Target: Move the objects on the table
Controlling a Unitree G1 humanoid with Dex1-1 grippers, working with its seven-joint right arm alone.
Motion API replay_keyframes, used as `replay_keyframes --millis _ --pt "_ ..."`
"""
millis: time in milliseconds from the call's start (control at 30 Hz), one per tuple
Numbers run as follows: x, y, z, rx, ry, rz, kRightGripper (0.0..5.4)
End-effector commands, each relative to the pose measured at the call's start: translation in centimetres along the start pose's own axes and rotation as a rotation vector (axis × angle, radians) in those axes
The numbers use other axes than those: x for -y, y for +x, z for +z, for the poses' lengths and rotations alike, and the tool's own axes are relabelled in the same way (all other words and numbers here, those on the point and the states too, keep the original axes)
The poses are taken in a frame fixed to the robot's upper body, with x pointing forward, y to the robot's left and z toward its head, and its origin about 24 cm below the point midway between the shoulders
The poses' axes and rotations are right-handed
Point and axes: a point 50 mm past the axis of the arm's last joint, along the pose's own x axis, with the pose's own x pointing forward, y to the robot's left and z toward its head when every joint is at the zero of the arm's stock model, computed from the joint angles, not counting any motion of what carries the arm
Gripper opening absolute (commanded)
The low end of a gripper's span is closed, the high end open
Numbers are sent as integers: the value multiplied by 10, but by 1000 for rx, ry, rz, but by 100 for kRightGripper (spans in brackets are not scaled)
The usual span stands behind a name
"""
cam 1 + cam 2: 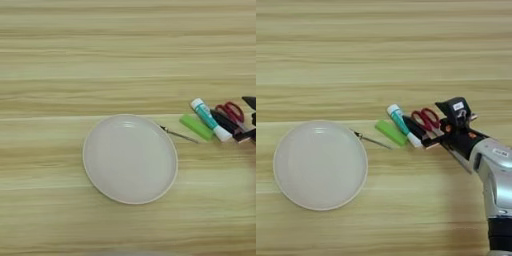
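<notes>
the plate (320, 165) is set on the table (381, 50), empty. to its right, a thin metal pin (372, 140), a green stick (391, 132), the tube (403, 125) and the scissors (428, 120) are laid close together. the gripper (423, 134) is held at the tube's cap end, over the scissors; it is open and holds nothing

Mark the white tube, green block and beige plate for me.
White tube with teal label (401, 122): right eye view, on the label.
Small bright green block (391, 132): right eye view, top face.
Large round beige plate (95, 131): left eye view, upper-left rim.
</notes>
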Motion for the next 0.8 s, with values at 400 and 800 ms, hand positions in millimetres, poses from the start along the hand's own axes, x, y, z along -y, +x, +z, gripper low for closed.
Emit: replay_keyframes --millis 400,800 --pt "10 2 18 18 -156 -28 476" --pt "15 3 -10 -100 -118 -21 321"
